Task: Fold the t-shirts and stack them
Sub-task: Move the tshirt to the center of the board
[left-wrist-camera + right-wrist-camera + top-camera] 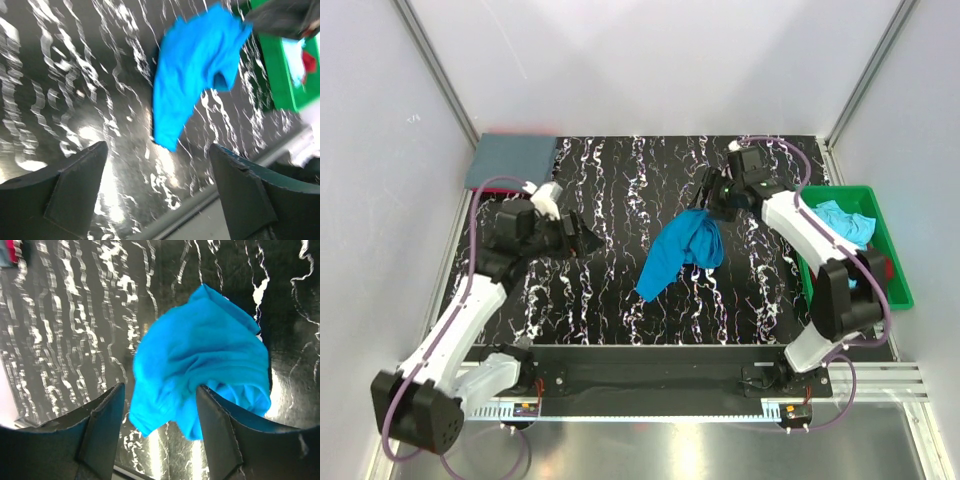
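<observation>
A bright turquoise-blue t-shirt [678,252] lies crumpled in a long bunch on the black marbled table, just right of centre. My right gripper [706,206] hovers over the shirt's far end. In the right wrist view my right gripper [160,387] is open, and the blurred turquoise t-shirt [200,350] sits loose between and beyond the fingers. My left gripper [588,240] is open and empty to the left of the shirt. In the left wrist view my left gripper [159,146] points toward the turquoise t-shirt [195,65]. A folded slate grey-blue t-shirt [510,160] lies at the far left corner.
A green tray [894,262] stands at the right table edge with a light aqua t-shirt [844,220] and a bit of red cloth [888,268] in it. White walls with metal posts enclose the table on three sides.
</observation>
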Motion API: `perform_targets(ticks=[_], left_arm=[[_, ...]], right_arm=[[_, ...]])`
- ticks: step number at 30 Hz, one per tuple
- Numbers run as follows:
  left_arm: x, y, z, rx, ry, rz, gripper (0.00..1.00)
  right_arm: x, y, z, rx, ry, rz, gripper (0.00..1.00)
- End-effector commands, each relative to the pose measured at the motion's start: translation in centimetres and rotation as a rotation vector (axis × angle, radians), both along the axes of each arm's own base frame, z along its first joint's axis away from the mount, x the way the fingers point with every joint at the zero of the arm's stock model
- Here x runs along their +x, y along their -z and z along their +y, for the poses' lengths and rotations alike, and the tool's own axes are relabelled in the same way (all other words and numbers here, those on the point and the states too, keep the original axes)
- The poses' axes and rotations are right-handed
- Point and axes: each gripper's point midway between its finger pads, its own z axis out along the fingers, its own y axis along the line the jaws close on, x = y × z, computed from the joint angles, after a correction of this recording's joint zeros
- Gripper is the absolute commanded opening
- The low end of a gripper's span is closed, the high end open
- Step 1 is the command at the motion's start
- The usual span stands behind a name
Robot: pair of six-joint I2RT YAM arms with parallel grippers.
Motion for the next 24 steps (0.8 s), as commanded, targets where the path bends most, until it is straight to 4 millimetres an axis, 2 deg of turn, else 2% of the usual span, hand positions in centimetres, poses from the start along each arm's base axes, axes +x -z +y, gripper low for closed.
perform_targets(ticks=[1,3,4,6,7,8,10,12,13,15,17,19,21,22,24], left_arm=[[-0.2,0.7,-3.2,-0.14,0.109,0.051,0.86],[-0.4,2.4,-4.5,-0.08,0.123,0.085,0.86],[0.0,4.3,-4.5,-0.027,0.093,0.124,0.86],[-0.2,5.8,-5.1,-0.017,0.084,0.174,0.81],[0.2,5.6,-5.4,-0.042,0.08,0.165,0.81],[0.5,5.4,-5.2,-0.074,0.055,0.169,0.8],[0.8,4.5,-4.6,-0.109,0.036,0.15,0.8],[1.9,3.5,-2.7,-0.122,-0.031,0.129,0.81],[2.0,2.5,-1.7,-0.129,-0.062,0.101,0.81],[2.8,1.7,0.9,-0.132,-0.142,0.07,0.83],[2.9,1.0,3.0,-0.119,-0.191,0.041,0.85],[2.6,1.0,3.9,-0.099,-0.205,0.039,0.86],[2.4,1.4,4.2,-0.094,-0.213,0.057,0.86],[2.1,1.6,4.0,-0.11,-0.201,0.076,0.86],[1.8,1.7,3.8,-0.142,-0.19,0.094,0.87]], right_arm=[[-1.0,-2.8,-1.5,-0.022,0.041,-0.067,0.66],[-2.5,-1.8,-2.3,-0.034,0.068,-0.037,0.64],[-3.9,-1.4,-2.7,-0.032,0.082,-0.029,0.62],[-5.4,-1.5,-2.5,-0.048,0.091,-0.044,0.59],[-6.4,-1.6,-1.9,-0.027,0.089,-0.046,0.58],[-7.6,-1.8,0.5,0.0,0.033,-0.053,0.58],[-9.4,-0.8,2.6,0.06,0.045,0.019,0.58],[-11.2,0.3,5.0,0.072,0.053,0.046,0.58],[-12.2,1.6,5.8,0.084,0.093,0.093,0.58],[-13.5,2.9,7.4,0.057,0.111,0.101,0.57],[-14.3,4.5,8.0,0.044,0.162,0.171,0.55],[-14.7,5.7,8.4,0.031,0.247,0.229,0.54],[-15.5,6.4,8.3,-0.002,0.286,0.279,0.53],[-15.8,6.4,9.4,-0.006,0.277,0.297,0.53],[-16.8,7.1,9.7,-0.05,0.277,0.35,0.54]])
